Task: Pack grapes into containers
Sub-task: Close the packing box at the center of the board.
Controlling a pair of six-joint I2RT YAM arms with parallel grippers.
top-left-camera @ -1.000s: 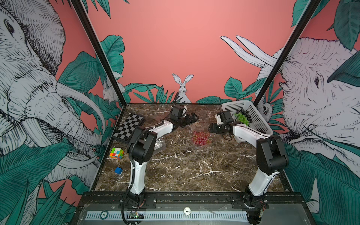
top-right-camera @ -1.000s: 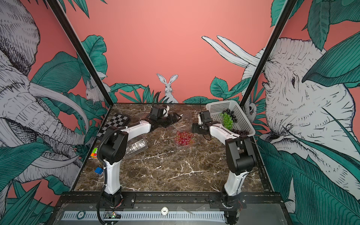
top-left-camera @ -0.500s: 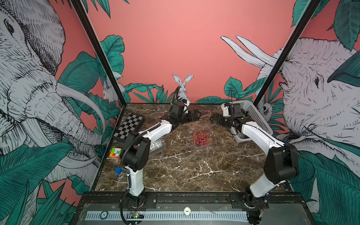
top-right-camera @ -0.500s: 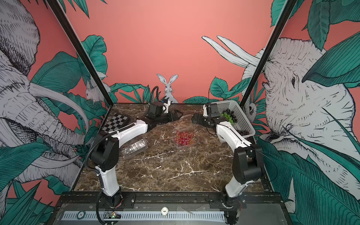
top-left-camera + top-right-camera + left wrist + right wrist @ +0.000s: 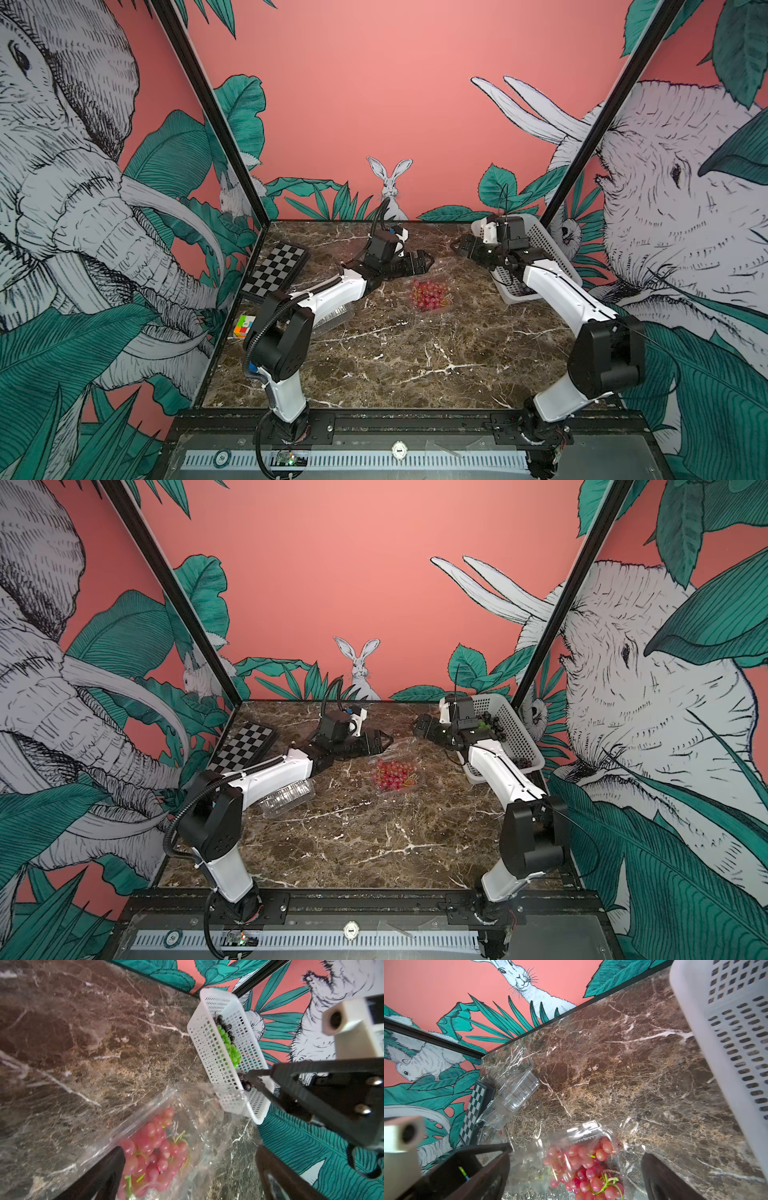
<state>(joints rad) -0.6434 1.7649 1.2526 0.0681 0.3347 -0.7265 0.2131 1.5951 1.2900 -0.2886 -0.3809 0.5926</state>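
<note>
In both top views the left arm [image 5: 332, 291] covers much of a clear clamshell container [image 5: 286, 798], and the right arm [image 5: 552, 286] hides part of the white perforated basket [image 5: 544, 245]. In the right wrist view that basket is blurred and cut by the picture's edge; so is the red grape bunch [image 5: 583, 1169]. A blue thing [image 5: 251, 368] at the bench's left edge cannot be named.

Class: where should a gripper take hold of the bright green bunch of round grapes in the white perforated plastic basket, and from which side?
Probably across its exposed top, coming from above: the green bunch lies inside the white basket, whose perforated walls block sideways approach.
</note>
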